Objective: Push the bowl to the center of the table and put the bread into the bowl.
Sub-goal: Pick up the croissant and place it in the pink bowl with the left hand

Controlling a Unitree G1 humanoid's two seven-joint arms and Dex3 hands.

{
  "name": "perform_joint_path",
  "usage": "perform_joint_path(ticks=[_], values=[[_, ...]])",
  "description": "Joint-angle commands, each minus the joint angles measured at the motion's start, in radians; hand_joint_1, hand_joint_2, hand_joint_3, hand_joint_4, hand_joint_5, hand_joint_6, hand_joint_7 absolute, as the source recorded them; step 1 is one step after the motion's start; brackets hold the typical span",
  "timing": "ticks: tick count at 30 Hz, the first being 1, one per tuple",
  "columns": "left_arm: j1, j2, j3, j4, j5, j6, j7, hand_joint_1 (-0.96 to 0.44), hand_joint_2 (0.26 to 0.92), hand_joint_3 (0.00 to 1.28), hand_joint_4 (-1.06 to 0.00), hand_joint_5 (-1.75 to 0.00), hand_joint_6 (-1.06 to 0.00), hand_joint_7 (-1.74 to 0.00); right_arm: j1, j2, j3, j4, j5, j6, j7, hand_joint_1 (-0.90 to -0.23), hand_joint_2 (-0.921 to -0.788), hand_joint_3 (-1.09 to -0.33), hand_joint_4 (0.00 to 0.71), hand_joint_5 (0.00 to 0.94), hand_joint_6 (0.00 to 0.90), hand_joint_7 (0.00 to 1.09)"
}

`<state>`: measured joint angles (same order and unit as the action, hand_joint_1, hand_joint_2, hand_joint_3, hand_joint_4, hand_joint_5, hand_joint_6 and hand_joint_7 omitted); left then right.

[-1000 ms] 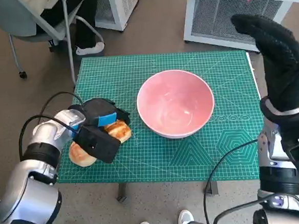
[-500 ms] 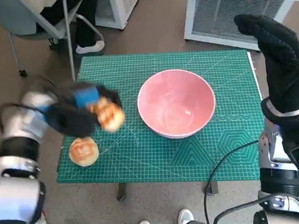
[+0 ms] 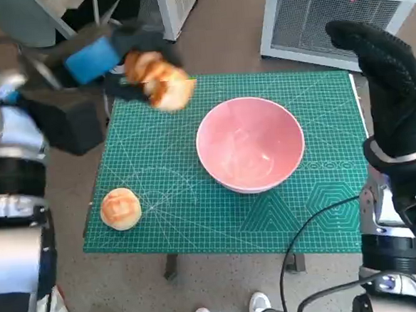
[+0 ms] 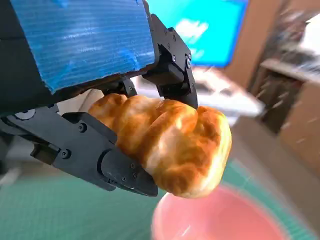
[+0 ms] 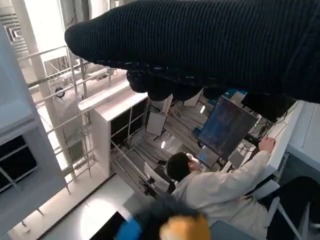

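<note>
Bread (image 3: pixel 161 81): gripped by the left hand (image 3: pixel 98 60), raised above the table's (image 3: pixel 158 152) far-left part, beside the bowl (image 3: pixel 250 144).
Bowl: near centre, nothing inside.
Right hand (image 3: pixel 392 89): raised, empty, fingers straight.
Second bun (image 3: pixel 120 208): near-left corner.

Your left hand (image 3: pixel 91 60) has lifted the twisted bread (image 3: pixel 158 81) off the surface and carried it up and away from the round bun (image 3: pixel 120 208), which now lies uncovered below the hand. The bread now hangs near the bowl (image 3: pixel 250 144), beside its rim.
</note>
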<state>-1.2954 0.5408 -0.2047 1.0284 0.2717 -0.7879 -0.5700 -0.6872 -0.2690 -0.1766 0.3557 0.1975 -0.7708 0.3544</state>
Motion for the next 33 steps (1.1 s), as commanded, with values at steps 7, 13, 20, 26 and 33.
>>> perform_joint_path(ticks=[7,13,20,26,33], values=[[-0.063,-0.116,-0.098,0.075,0.124,-0.02,0.079,0.0,0.92,0.04,-0.65,-1.14,-0.72,-1.13,0.008,0.014,0.015,0.0,-0.011,0.01,-0.021,-0.614,-0.921,-0.747,0.31,0.0,0.014,0.66],[-0.071,-0.192,-0.175,0.142,0.226,0.047,0.144,0.0,0.92,0.06,-0.63,-1.15,-0.7,-1.16,0.004,0.018,0.025,0.006,-0.019,0.005,-0.025,-0.612,-0.921,-0.747,0.306,0.0,0.01,0.66],[-0.063,-0.287,-0.262,0.222,0.322,0.154,0.227,0.0,0.92,0.09,-0.59,-1.2,-0.66,-1.2,0.004,0.013,0.031,0.011,-0.009,0.005,-0.02,-0.616,-0.921,-0.746,0.299,0.0,0.004,0.65],[-0.046,-0.323,-0.272,0.246,0.332,0.196,0.233,0.0,0.92,0.1,-0.58,-1.21,-0.64,-1.21,0.012,0.009,0.032,-0.001,-0.009,0.014,-0.021,-0.619,-0.921,-0.743,0.301,0.002,0.004,0.65],[-0.002,-0.361,-0.273,0.261,0.319,0.244,0.202,-0.02,0.914,0.22,-0.41,-1.18,-0.43,-1.26,0.02,0.003,0.032,-0.015,-0.013,0.024,-0.023,-0.62,-0.921,-0.742,0.301,0.001,0.004,0.65]])
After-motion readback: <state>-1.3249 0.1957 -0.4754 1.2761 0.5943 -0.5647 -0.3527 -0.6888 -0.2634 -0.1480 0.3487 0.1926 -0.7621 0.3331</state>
